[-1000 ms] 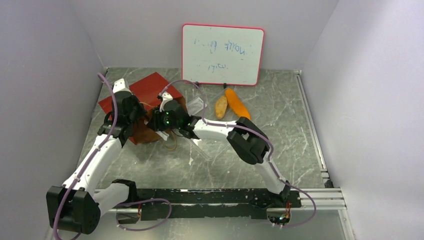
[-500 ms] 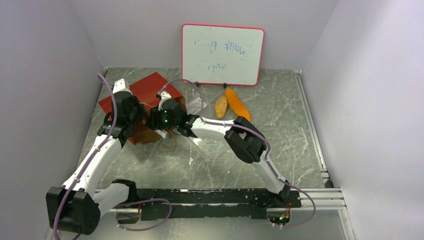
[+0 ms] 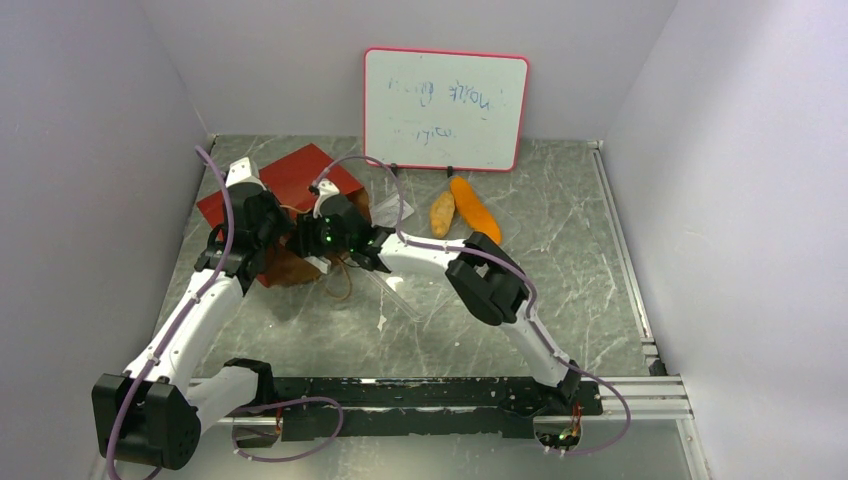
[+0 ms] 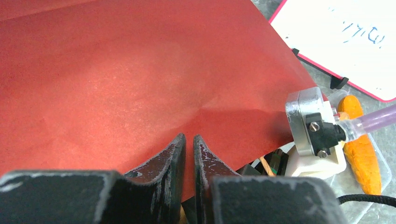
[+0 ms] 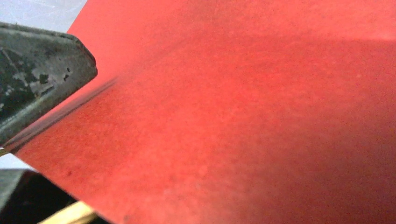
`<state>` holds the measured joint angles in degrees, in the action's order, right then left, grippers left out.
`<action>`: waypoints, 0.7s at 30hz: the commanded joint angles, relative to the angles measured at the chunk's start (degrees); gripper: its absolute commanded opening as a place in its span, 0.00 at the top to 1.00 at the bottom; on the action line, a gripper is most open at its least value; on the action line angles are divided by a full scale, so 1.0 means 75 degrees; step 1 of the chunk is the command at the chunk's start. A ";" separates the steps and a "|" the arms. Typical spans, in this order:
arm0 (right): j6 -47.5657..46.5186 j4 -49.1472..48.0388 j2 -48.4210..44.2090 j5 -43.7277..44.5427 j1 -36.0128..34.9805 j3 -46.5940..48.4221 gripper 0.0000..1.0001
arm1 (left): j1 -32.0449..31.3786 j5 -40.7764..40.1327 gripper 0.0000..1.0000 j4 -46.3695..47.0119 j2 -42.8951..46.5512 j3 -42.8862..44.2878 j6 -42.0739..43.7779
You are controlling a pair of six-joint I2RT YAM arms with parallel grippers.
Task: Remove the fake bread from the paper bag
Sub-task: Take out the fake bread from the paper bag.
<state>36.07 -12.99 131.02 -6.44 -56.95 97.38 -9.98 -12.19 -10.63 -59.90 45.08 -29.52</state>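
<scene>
The red paper bag [image 3: 292, 180] lies on its side at the back left, its brown mouth facing the arms. My left gripper [image 3: 268, 232] is shut on the bag's upper red wall [image 4: 140, 84], fingers [image 4: 175, 154] pinched together over the paper. My right gripper [image 3: 314, 243] is at the bag's mouth. In the right wrist view one dark finger [image 5: 46, 65] lies along the red paper [image 5: 233, 116], which hides the other. Two pieces of fake bread lie outside: a tan roll [image 3: 442, 213] and an orange baguette [image 3: 474, 208] [image 4: 362, 149].
A clear plastic tray [image 3: 395, 212] lies under the two bread pieces, right of the bag. A pink-framed whiteboard [image 3: 445, 110] stands against the back wall. The right wrist's camera block [image 4: 313, 123] sits close to the bag's edge. Grey walls close both sides.
My right gripper has slid a little left, closer into the bag's mouth. The left gripper and the bag have stayed put.
</scene>
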 commanded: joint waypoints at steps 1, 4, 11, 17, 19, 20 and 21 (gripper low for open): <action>0.0081 -0.0144 0.0268 0.0047 0.0095 0.0481 0.56 | -0.0046 0.0206 0.93 -0.0105 0.0139 0.0030 0.0080; 0.0100 -0.0134 0.0440 0.0034 0.0108 0.0674 0.56 | -0.0049 0.0229 0.93 -0.0110 0.0152 0.0011 0.0080; 0.0097 -0.0383 0.0643 -0.0085 0.0127 0.0859 0.54 | -0.0052 0.0023 0.93 -0.0257 0.0184 0.0020 0.0086; 0.0150 -0.0680 0.0797 -0.0422 0.0179 0.0866 0.54 | -0.0049 -0.0058 0.93 -0.0276 0.0235 -0.0055 0.0127; 0.0219 -0.0758 0.0893 -0.0600 0.0234 0.0904 0.57 | -0.0048 -0.0083 0.93 -0.0268 0.0242 -0.0080 0.0127; 0.0269 -0.0788 0.0935 -0.0689 0.0250 0.0927 0.60 | -0.0046 -0.0096 0.93 -0.0275 0.0242 -0.0081 0.0127; 0.0333 -0.0806 0.0978 -0.0768 0.0267 0.0952 0.65 | -0.0047 -0.0108 0.93 -0.0289 0.0244 -0.0068 0.0127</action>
<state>36.75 -15.90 135.98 -9.30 -56.16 102.39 -9.96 -12.75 -11.86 -59.59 45.04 -29.10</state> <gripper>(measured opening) 0.419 0.072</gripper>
